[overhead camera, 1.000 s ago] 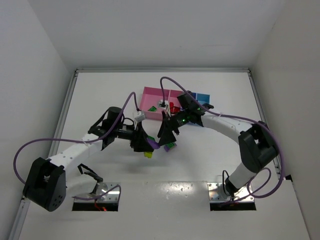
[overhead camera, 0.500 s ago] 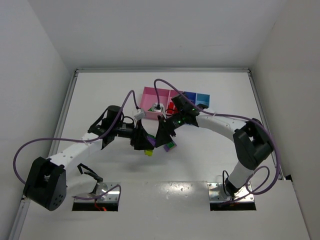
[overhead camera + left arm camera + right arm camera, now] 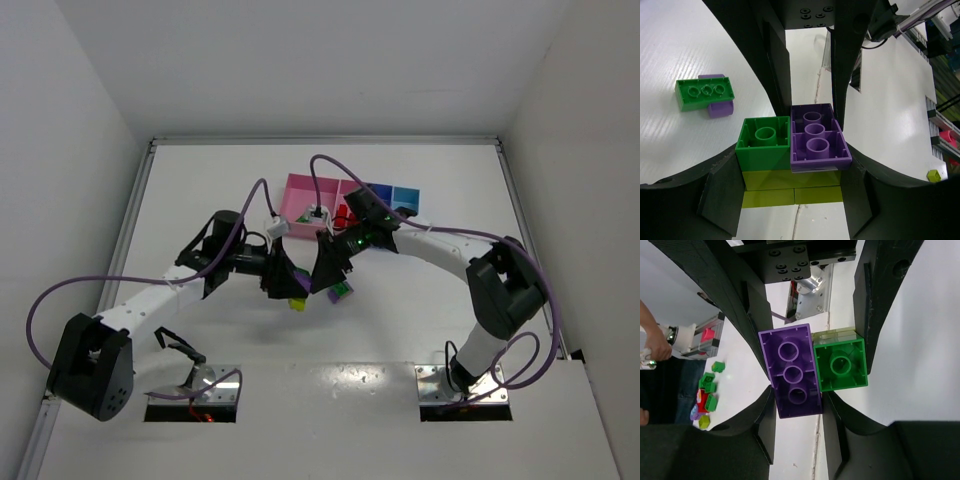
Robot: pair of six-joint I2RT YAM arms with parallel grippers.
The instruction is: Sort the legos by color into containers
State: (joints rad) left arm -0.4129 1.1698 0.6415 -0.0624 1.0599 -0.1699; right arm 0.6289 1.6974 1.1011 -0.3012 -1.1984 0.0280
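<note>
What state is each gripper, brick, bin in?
Left gripper: shut on the yellow-green, green and purple plastic brick stack.
Right gripper: shut on the stack's purple three-stud brick.
Loose green three-stud brick: on table, atop a purple piece.
Pink and blue plastic bins: upright, bricks inside.

**Right arm swings left to meet the held stack**

Over the last second the right arm [image 3: 450, 248] pulls left, and its wrist shifts from above the dark blue bin [image 3: 379, 190] towards the narrower pink bin [image 3: 349, 186]. The right hand [image 3: 326, 272] closes most of the gap to the left hand [image 3: 287, 282], and its fingers [image 3: 765, 425] now bracket the purple brick [image 3: 791, 372] on top of the stack [image 3: 297, 303]. The left hand carries that stack slightly farther away. In the last half second almost nothing moves.
</note>
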